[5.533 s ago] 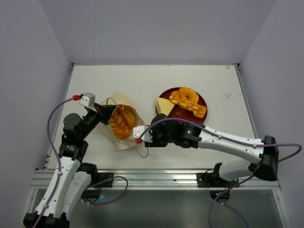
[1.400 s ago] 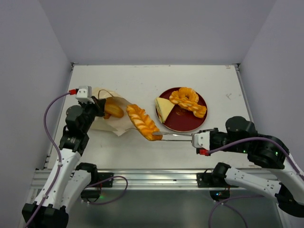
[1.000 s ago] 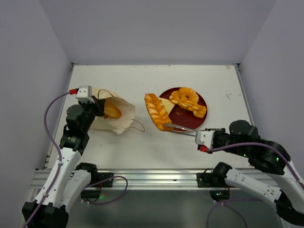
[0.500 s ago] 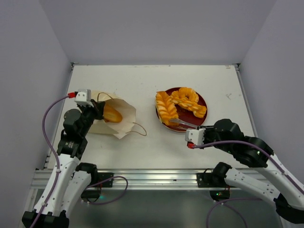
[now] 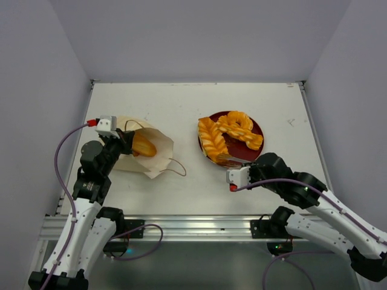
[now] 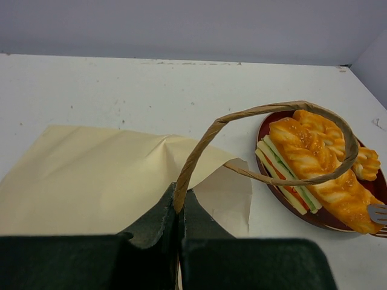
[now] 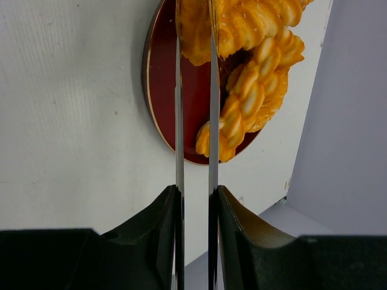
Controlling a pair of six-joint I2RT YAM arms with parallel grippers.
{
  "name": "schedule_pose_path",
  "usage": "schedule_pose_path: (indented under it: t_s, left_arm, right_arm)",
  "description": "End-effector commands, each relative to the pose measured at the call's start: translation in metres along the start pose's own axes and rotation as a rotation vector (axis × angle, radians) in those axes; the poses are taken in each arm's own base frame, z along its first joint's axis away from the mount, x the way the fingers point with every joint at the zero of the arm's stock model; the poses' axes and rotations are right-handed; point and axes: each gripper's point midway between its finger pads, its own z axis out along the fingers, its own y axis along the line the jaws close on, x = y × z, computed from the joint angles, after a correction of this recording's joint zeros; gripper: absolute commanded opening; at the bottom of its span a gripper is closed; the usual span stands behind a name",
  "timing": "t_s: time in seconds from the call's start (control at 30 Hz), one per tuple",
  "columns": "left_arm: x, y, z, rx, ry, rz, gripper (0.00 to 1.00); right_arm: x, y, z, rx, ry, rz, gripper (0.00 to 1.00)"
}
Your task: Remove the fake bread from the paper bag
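Observation:
The paper bag (image 5: 154, 160) lies on its side at the left, mouth toward the plate, with a long roll (image 5: 143, 145) showing inside. My left gripper (image 5: 125, 142) is shut on the bag's brown loop handle (image 6: 266, 112), fingertips pinching it (image 6: 178, 196) over the bag (image 6: 91, 175). The red plate (image 5: 245, 154) holds a braided loaf (image 5: 211, 139), a twisted pastry (image 5: 240, 127) and a pale sandwich (image 6: 284, 175) under the loaf. My right gripper (image 5: 219, 158) has long thin blades closed on the loaf's near end (image 7: 195, 9), which rests on the plate (image 7: 166, 90).
The bag's second handle (image 5: 175, 166) trails on the white table toward the plate. Grey walls close in the table on the left, back and right. The table's front rail runs by the arm bases.
My right gripper pulled the braided loaf out of the bag, carried it right and set it on the plate over the sandwich. The left gripper kept its hold on the bag handle.

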Motion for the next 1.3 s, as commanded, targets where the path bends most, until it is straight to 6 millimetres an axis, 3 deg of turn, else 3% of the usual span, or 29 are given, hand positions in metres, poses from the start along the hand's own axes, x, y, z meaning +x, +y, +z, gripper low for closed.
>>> schedule_pose_path:
  t_s: [0.0,0.37,0.9,1.27]
  left_arm:
    - [-0.001,-0.003,-0.001,0.022,-0.009,0.031,0.00]
    - [-0.001,-0.005,-0.004,0.032,-0.013,0.028,0.00]
    - [-0.002,-0.007,-0.004,0.044,-0.014,0.024,0.00]
    - [0.001,-0.007,-0.003,0.045,-0.007,0.021,0.00]
  right_arm:
    - [0.004,-0.024,-0.003,0.116,0.033,-0.018,0.00]
    - [0.025,-0.011,0.004,0.109,0.112,-0.020,0.00]
    - [0.036,0.006,0.012,0.085,0.142,0.017,0.27]
    - [0.044,0.016,0.015,0.082,0.158,0.036,0.36]
